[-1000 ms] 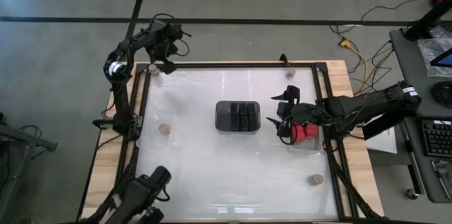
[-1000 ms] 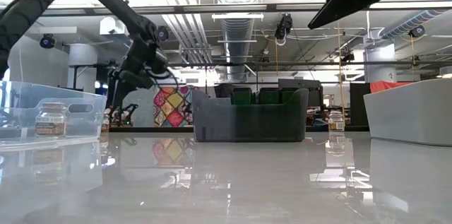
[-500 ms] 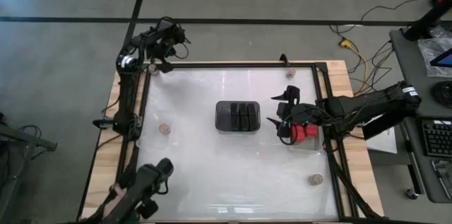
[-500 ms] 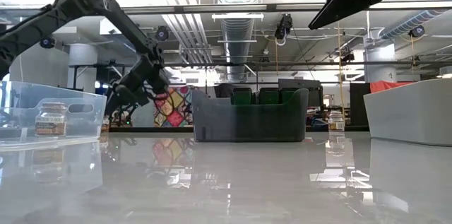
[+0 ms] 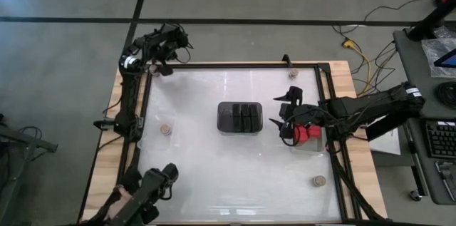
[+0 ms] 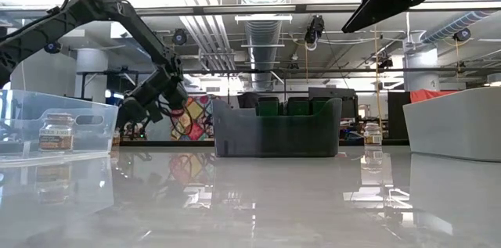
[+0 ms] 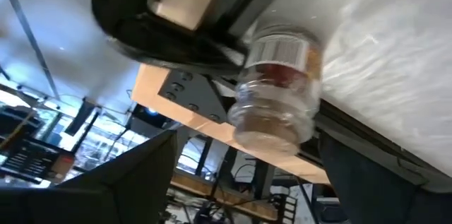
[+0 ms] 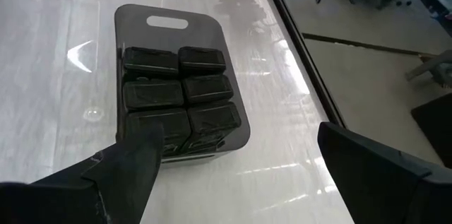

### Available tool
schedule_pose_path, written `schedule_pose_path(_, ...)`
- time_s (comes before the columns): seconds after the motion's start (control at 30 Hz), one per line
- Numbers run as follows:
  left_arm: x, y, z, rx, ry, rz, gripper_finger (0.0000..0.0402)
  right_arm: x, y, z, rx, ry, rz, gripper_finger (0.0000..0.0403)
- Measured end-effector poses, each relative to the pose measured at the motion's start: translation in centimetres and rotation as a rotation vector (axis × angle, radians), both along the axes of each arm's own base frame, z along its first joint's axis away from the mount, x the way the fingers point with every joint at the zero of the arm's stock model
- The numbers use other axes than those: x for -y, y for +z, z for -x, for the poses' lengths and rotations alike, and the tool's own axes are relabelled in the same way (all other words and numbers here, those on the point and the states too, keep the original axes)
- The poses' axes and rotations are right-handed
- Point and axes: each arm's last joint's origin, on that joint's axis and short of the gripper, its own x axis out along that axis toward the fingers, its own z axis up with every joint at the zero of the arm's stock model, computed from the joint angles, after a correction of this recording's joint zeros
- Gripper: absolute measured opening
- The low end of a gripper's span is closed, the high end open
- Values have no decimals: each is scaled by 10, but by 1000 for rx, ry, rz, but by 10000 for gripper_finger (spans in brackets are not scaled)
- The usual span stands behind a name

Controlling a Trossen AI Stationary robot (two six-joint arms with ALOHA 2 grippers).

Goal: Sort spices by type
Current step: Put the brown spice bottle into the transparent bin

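Left wrist view shows a small clear jar [image 7: 277,86] with a white label whose print is too blurred to read, sitting at the far left corner of the tabletop [image 5: 235,162] between the spread fingers of the left claw [image 5: 161,66], which is released and grasps nothing. From above, that claw hovers at the corner beside a black clamp [image 7: 152,22] on the frame. Three more tan-topped jars stand apart: one near the left edge [image 5: 165,130], one near the front right [image 5: 318,181], one at the far right. A dark tray [image 8: 180,86] in the middle holds six grey-black blocks [image 8: 176,97] in two rows. The right claw [image 5: 286,115] hangs open over the right side, just beside the red blocks [image 5: 307,135] in a shallow bin at the right edge. The low view shows a jar in a clear bin [image 6: 59,127] at the left.
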Motion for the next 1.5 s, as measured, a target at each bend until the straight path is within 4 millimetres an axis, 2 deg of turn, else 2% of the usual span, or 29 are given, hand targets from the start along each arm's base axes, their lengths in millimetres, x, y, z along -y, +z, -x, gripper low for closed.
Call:
schedule_pose_path(0.73,12,-7,-14,87,65,44,326,0,-2,1,-17,-9,-8,366)
schedule_pose_path(0.97,17,-4,-21,182,132,69,326,0,-1,1,-16,-6,-4,366)
schedule_pose_path(1.27,21,12,-24,188,210,-36,326,0,-1,1,-16,-1,1,366)
schedule_pose_path(1.5,18,10,-14,160,340,-111,326,0,-1,1,-13,-7,-6,366)
